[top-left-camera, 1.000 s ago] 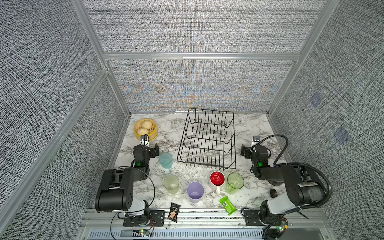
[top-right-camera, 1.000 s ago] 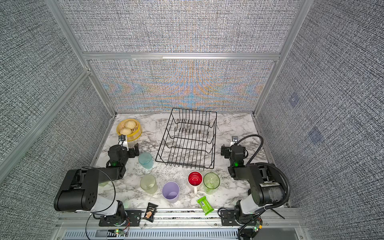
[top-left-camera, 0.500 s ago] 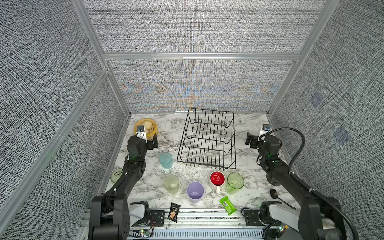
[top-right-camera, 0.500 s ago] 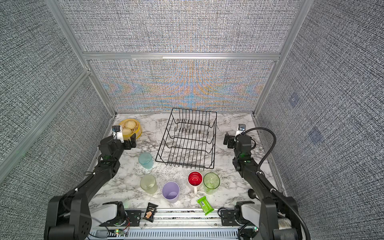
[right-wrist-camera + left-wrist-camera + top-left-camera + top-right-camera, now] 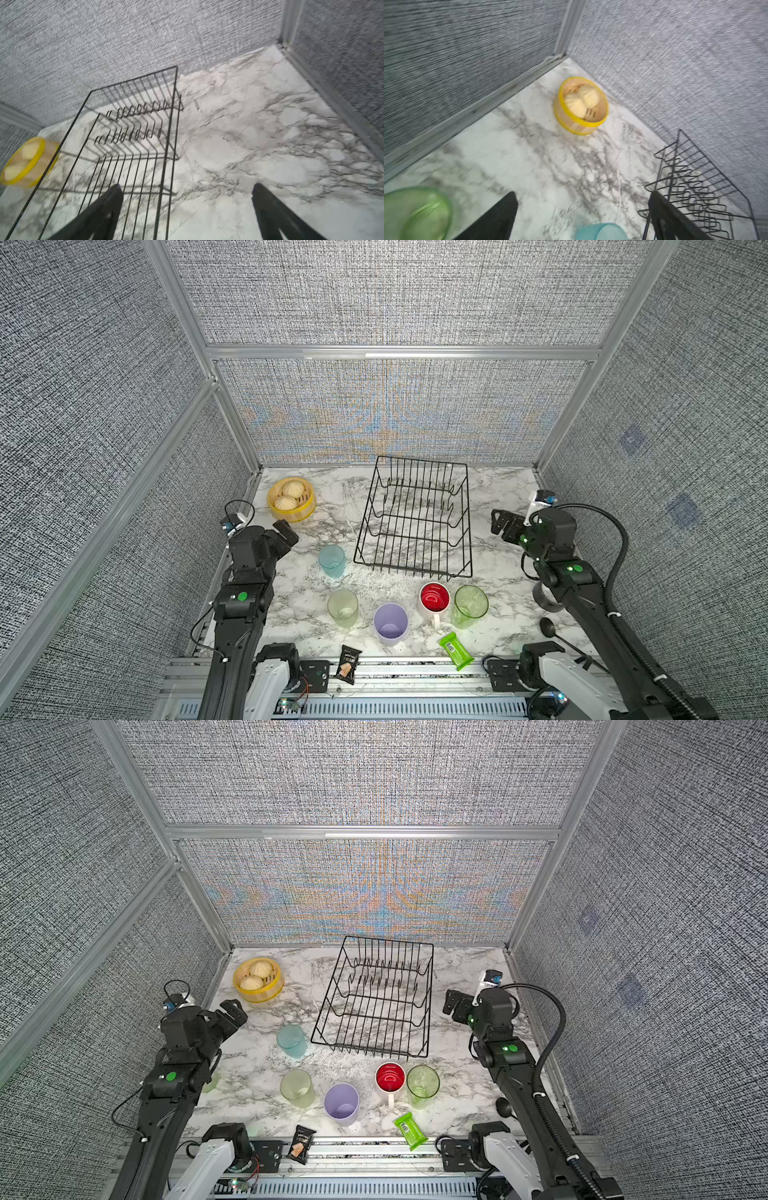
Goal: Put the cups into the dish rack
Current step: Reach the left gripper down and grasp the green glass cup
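Marble table [image 5: 494, 485] between grey fabric walls: all cups wait outside the empty dish rack [image 5: 415, 569].

Five cups stand upright near the rack's front edge: teal cup [image 5: 331, 561], pale green cup [image 5: 343, 608], lavender cup [image 5: 390, 623], red-lined mug [image 5: 434, 600] and green tumbler [image 5: 469, 605]. A second green tumbler [image 5: 419, 212] shows in the left wrist view, close to the left arm. No cup has moved in the last second; only the arms have unfolded and lifted their pincers. Left pincer [image 5: 281, 536] hangs near the teal cup and right pincer [image 5: 503, 526] just beside the rack's right side, both with jaws apart and empty. I judge loading has not started; a first grasp comes next, probably the teal cup. Yellow steamer basket [image 5: 291, 499] sits in the far left corner.
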You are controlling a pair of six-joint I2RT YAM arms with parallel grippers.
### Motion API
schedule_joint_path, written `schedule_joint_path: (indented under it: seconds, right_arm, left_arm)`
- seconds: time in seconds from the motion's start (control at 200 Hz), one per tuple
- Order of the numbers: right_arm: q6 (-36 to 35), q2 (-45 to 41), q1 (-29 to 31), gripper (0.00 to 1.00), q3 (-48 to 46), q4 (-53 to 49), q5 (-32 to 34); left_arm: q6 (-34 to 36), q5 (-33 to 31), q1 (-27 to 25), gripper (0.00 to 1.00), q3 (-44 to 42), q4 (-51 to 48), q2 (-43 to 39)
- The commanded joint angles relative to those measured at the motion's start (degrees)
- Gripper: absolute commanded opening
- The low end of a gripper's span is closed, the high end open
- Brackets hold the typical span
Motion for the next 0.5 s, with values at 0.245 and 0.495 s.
schedule_joint_path:
  seconds: [0.245, 0.495]
  right_arm:
    - [-2.4, 1.0, 2.8, 0.97, 1.1, -2.9, -7.3]
    - [-2.8, 1.0, 3.5, 0.97, 0.7, -3.5, -7.4]
  left_arm:
    - [-11.7, -25.6, 0.7, 0.97, 8.0, -28.6, 9.0]
    - [-13.9, -20.0, 4.7, 0.92, 6.4, -23.0, 19.0]
